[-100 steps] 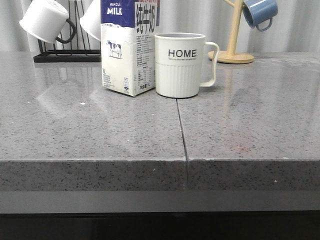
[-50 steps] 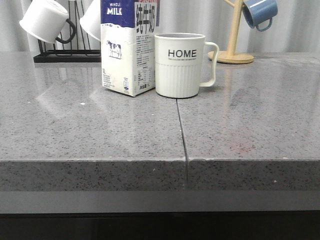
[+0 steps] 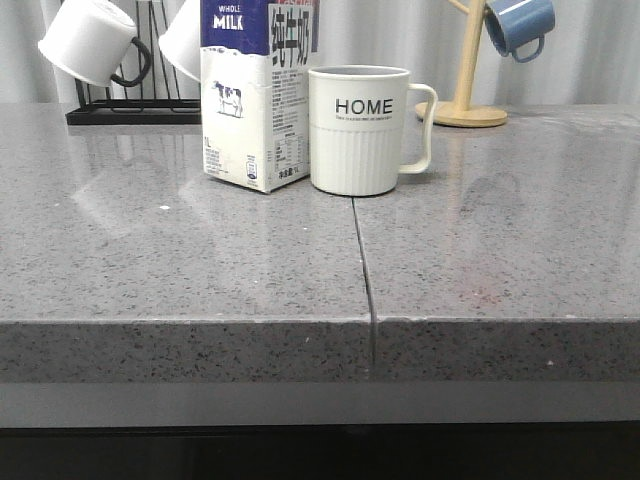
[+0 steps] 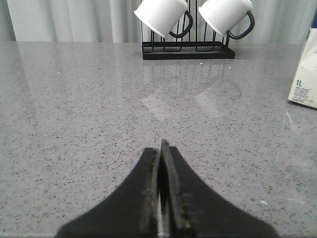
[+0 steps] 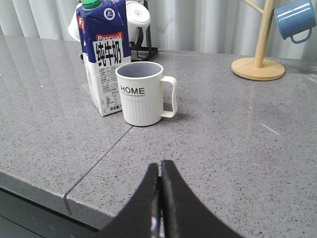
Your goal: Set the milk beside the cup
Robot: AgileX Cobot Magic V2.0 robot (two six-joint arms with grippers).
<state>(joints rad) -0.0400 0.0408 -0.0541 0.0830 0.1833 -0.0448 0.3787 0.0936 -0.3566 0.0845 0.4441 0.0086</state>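
Observation:
The milk carton (image 3: 255,95) stands upright on the grey counter, white with a dark blue top, touching or nearly touching the left side of the cream HOME cup (image 3: 360,130). Both also show in the right wrist view: the milk carton (image 5: 103,54) and the cup (image 5: 142,93), handle to the right. A corner of the milk carton (image 4: 306,79) shows in the left wrist view. My left gripper (image 4: 161,148) is shut and empty, low over bare counter. My right gripper (image 5: 160,166) is shut and empty near the counter's front edge, well short of the cup. Neither gripper shows in the front view.
A black rack (image 3: 135,112) with white mugs (image 3: 88,40) stands at the back left. A wooden mug tree (image 3: 465,100) with a blue mug (image 3: 520,25) stands at the back right. A seam (image 3: 365,270) runs through the counter from the cup to the front edge.

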